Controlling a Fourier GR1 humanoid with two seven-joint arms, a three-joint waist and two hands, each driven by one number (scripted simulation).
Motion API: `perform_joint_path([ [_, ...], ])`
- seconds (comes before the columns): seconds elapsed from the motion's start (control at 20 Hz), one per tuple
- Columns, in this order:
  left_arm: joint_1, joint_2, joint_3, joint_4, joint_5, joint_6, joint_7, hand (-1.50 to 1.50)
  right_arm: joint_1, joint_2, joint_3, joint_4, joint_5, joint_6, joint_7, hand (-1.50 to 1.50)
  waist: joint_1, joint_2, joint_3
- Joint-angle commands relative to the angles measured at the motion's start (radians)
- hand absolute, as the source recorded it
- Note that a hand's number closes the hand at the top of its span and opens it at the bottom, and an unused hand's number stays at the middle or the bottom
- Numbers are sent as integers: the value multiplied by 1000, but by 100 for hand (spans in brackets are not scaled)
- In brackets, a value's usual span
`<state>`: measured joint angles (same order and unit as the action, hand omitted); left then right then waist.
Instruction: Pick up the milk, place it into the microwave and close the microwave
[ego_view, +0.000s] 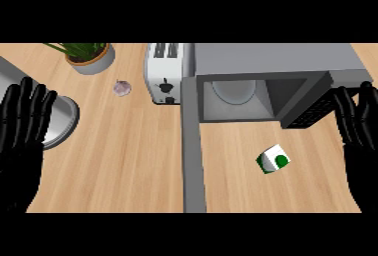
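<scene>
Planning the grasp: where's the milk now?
Head view, right side: the milk sits on the counter in front of the open microwave, left of the right hand.

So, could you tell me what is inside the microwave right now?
The open microwave shows only its round plate. The milk sits outside, on the counter in front. The roof covers the rear of the chamber, so that part cannot be seen.

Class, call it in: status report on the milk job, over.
Left robot hand open, resting at left edge; right robot hand open at right edge. Milk on counter, untouched. Microwave open, nothing between it and milk.
</scene>
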<state>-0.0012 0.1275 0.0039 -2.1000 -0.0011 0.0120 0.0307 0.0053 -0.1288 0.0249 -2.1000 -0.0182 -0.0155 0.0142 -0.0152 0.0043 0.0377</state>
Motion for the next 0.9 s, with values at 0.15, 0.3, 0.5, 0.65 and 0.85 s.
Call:
perform_joint_path([
  [0.15,-73,112,168,61,161,-113,5,-150,50,-35,-23,6,-68,101,-78,-150,14,-4,-38],
  [0.3,-49,-41,44,56,225,-59,75,-150,66,-53,45,-48,-175,204,-22,-150,9,-6,-38],
  [0.5,36,42,186,10,410,-166,83,-150,181,-76,-6,-96,-214,243,-37,-150,15,-6,-38],
  [0.65,101,41,200,-139,444,-131,193,-150,154,-52,-4,-94,-165,218,-20,-150,18,-6,-38],
  [0.85,226,61,281,-232,573,-213,197,-150,232,-12,23,-99,-102,201,-46,-150,21,-7,-38],
])
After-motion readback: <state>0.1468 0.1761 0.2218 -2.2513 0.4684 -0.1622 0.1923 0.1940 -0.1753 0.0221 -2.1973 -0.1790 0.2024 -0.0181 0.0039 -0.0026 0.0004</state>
